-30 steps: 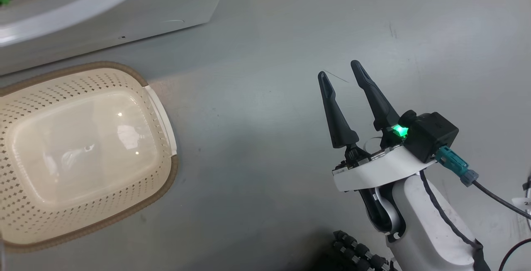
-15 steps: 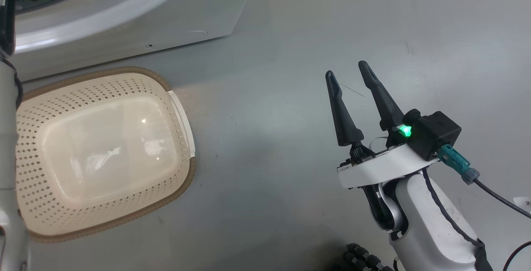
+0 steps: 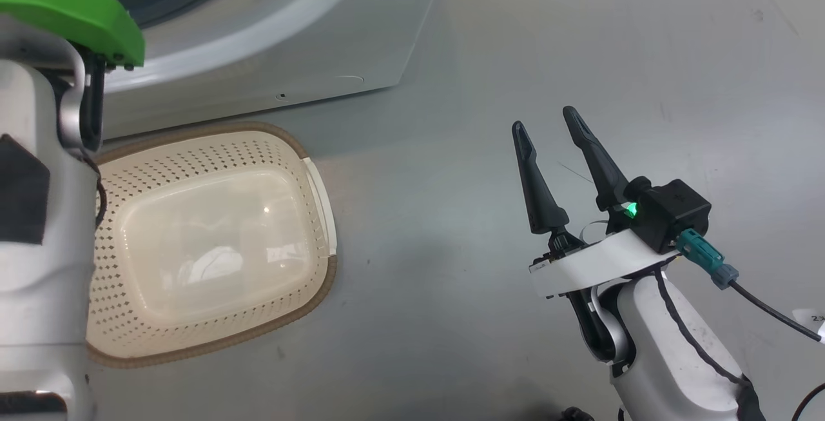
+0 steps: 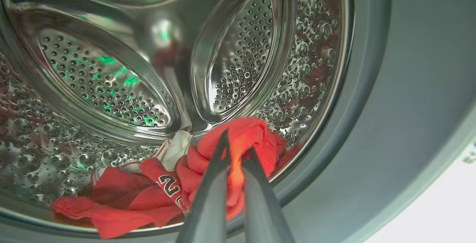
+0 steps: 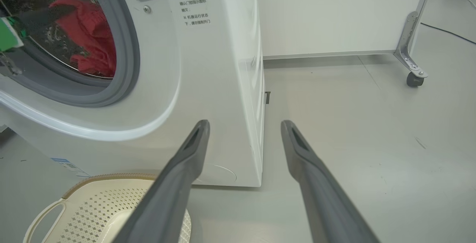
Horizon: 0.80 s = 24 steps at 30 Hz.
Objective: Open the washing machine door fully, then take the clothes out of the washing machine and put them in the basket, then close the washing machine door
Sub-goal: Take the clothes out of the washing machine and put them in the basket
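The left gripper (image 4: pixel 237 149) is seen inside the drum (image 4: pixel 238 49), its fingers drawn nearly together and pinched on a raised fold of the red clothes (image 4: pixel 141 198). The rest of the clothes is spread on the drum's lower wall, with a white part and dark numerals shown beside the fold. From the right wrist, the clothes (image 5: pixel 93 38) are seen hanging in a bunch behind the grey seal (image 5: pixel 130 49) of the washer (image 5: pixel 208 68). In the head view the left forearm (image 3: pixel 38 247), capped by a green part (image 3: pixel 71 15), is reached up toward the washer (image 3: pixel 290 53).

The right gripper (image 3: pixel 546 122) is held wide apart and empty above the floor (image 3: pixel 451 215), well to the right of the basket (image 3: pixel 213 150). In its own view the right gripper (image 5: pixel 245 124) is pointed at the washer's front corner.

The basket (image 5: pixel 96 205) is set on the floor just in front of the washer, with no clothes in it.
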Tool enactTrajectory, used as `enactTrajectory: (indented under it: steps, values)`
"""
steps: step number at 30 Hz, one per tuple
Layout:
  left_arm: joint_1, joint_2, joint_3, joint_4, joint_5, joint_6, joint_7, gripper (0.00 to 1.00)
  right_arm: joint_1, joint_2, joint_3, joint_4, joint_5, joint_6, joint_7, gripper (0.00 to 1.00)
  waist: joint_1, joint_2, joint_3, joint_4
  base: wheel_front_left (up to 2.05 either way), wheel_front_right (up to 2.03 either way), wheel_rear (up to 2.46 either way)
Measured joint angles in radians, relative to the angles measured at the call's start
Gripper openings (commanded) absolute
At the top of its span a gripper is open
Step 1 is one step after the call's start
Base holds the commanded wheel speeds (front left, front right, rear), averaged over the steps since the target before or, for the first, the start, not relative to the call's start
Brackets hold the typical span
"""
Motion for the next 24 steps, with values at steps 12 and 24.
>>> enactTrajectory:
  steps: [12,24]
  values:
    - [0.179,-0.029,-0.001,-0.063,-0.008,0.018,-0.101,0.0,0.048,-0.001,-0.007,0.039,-0.025,0.011,0.0,1.0,0.0,0.0,-0.091,0.041,0.0,0.0,0.0]
    - [0.365,-0.069,-0.019,-0.164,-0.016,0.037,-0.132,0.0,0.127,-0.001,-0.01,0.082,-0.04,0.029,0.0,1.0,0.0,0.0,-0.215,0.08,0.0,0.0,0.0]
